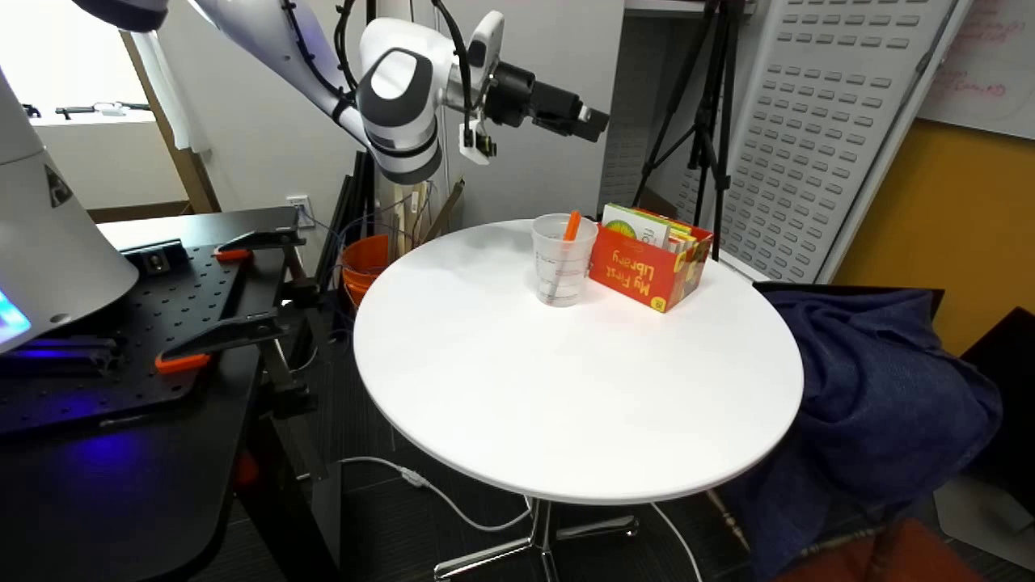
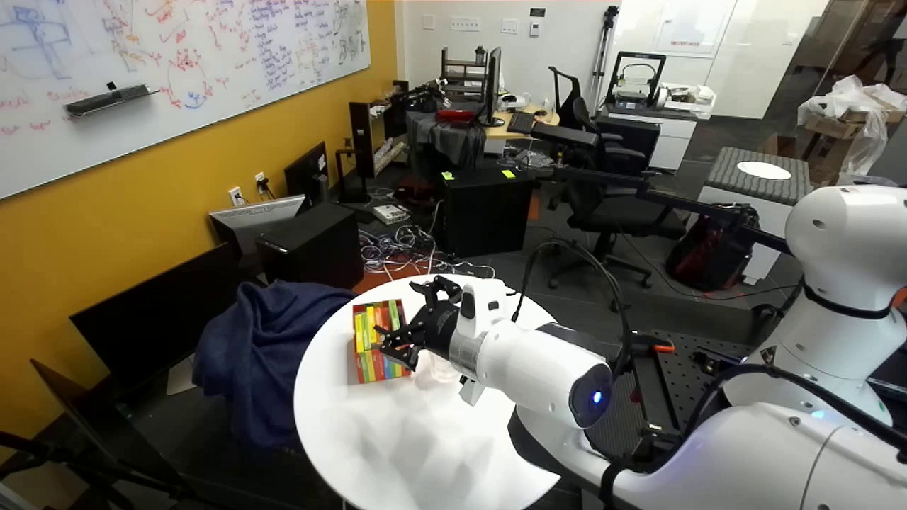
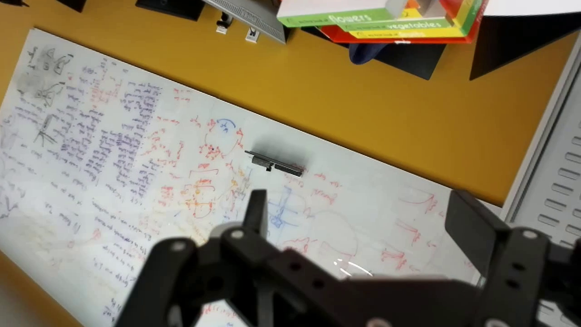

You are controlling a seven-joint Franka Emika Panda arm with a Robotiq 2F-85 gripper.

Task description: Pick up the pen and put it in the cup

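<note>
Wrist view shows the black gripper (image 3: 357, 213) spread wide, holding nothing. The thin orange-red pen (image 1: 572, 225) leans inside the clear tapered plastic cup (image 1: 550, 263); probably light, stiff, slick, best pinched by its upper end.

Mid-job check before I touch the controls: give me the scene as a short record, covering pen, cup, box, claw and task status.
pen: orange, leaning inside the cup, top end above the rim
cup: clear plastic, upright on the white table
box: red, holding books, beside the cup; whether they touch, cannot tell
claw: open, holding nothing, raised above the table
task status: looks done, as the pen is in the cup
</note>
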